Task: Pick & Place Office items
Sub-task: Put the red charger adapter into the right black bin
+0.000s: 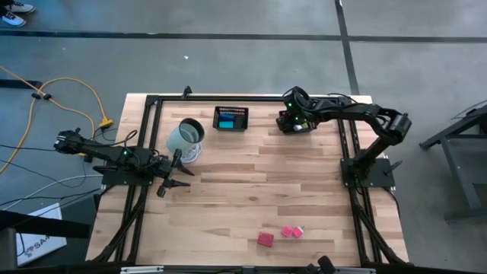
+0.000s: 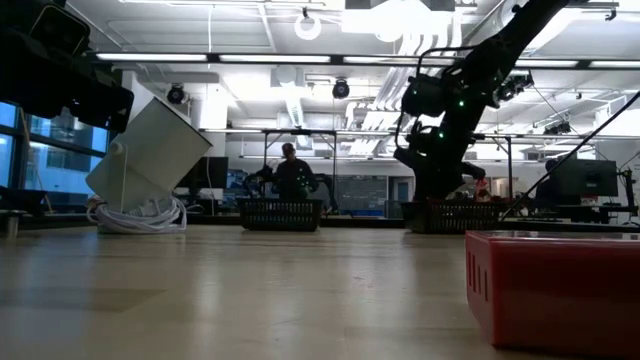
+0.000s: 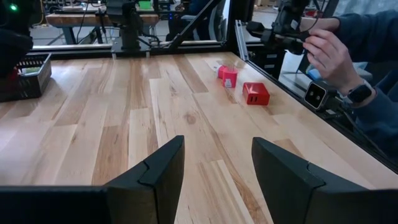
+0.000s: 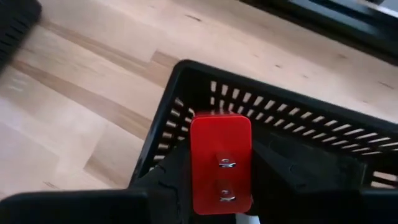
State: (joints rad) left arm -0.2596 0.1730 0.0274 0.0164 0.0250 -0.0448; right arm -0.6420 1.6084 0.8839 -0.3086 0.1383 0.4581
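Note:
My right gripper [image 1: 293, 123] hovers over the right black mesh basket [image 4: 292, 118] at the table's far side, shut on a red block [image 4: 221, 149] with two metal prongs. The other basket [image 1: 230, 119] to its left holds blue and teal pieces. A red block [image 1: 265, 239] and a pink piece [image 1: 289, 231] lie on the wood near the table's near edge; the left wrist view also shows the red block [image 3: 255, 93] and the pink piece [image 3: 227, 74]. My left gripper [image 1: 173, 176] waits open, raised at the table's left side. My right gripper pinches the red block by its two long sides [image 4: 199, 171], one finger [image 4: 171, 177] on each side. The fingers come from above, pointing down into the basket. The block is lifted clear, its pronged face toward the wrist camera, at the basket's left end, by its far wall.
A white cylinder [image 1: 185, 137] stands tilted on a coiled white cable beside my left gripper. A person's hand [image 3: 329, 50] with a wristwatch works at the table's near edge, beyond the frame rail. Bare wood spreads across the table's middle [image 1: 259, 183].

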